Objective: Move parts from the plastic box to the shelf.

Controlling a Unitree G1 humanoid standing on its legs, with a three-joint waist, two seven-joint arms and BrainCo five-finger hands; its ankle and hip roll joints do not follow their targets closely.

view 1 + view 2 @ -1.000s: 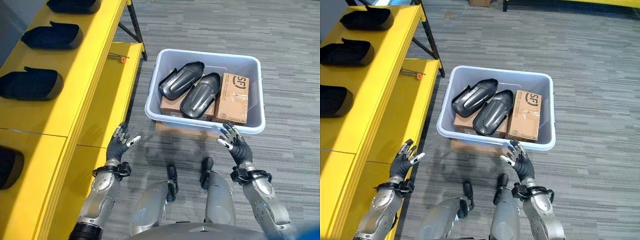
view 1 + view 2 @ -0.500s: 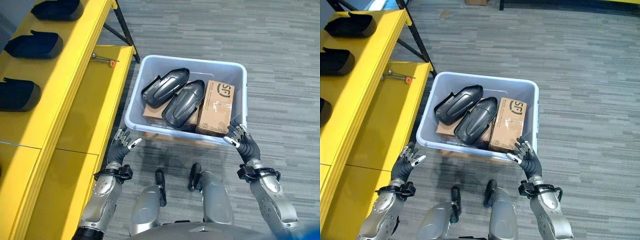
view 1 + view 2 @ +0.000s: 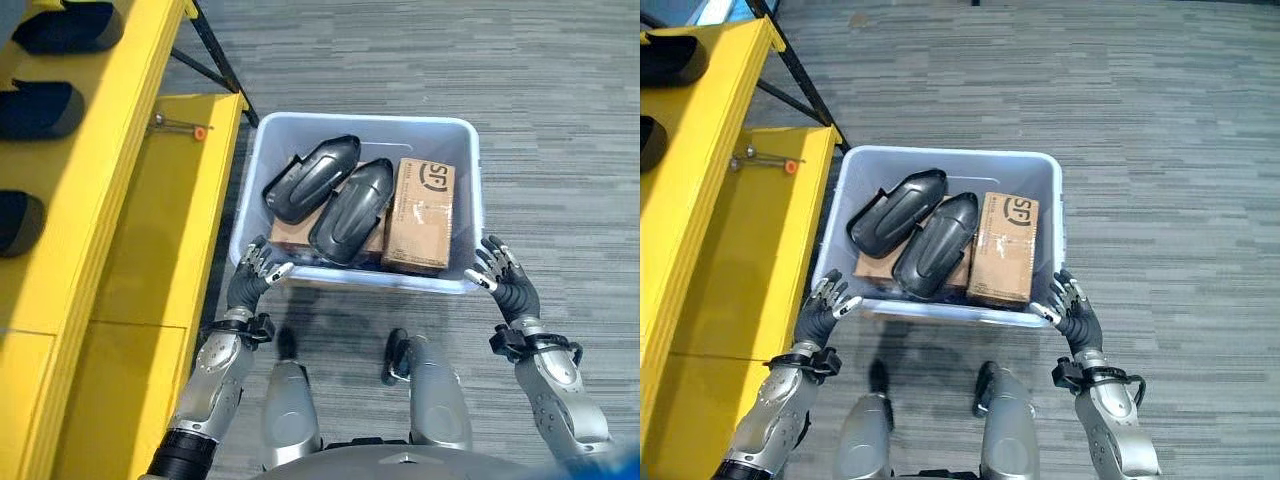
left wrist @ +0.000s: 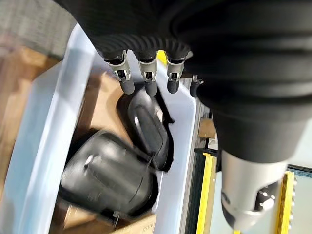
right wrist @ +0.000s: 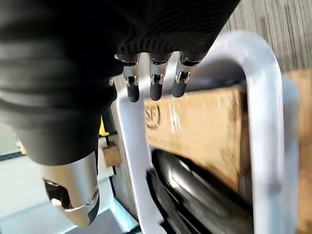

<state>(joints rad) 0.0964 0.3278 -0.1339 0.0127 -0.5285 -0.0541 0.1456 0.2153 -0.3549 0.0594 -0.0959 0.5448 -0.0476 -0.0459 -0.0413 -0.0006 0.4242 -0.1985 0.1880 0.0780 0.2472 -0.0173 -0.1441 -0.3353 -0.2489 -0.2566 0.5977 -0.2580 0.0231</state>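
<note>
Parts (image 3: 330, 195) of black moulded plastic, two curved shells, lie side by side in the pale plastic box (image 3: 466, 150) standing on a cardboard carton, resting on cardboard cartons, with a taller carton (image 3: 421, 215) just beside them toward the robot's right. The yellow shelf (image 3: 110, 170) runs along the robot's left, already carrying similar dark shells (image 3: 40, 110). The left hand (image 3: 252, 275) hovers at the box's near left corner and the right hand (image 3: 503, 280) at its near right corner, each with fingers spread and holding nothing. The shells look stiff, hollow and light, with a smooth, probably slippery skin; a hold across a raised edge or the narrow end seems safer than one on the domed back. The eye views show the shelf, the box and both hands together; the left wrist view looks past its fingers (image 4: 148, 78) down into the box at the two shells, while the right wrist view shows the carton's side against the box wall.
</note>
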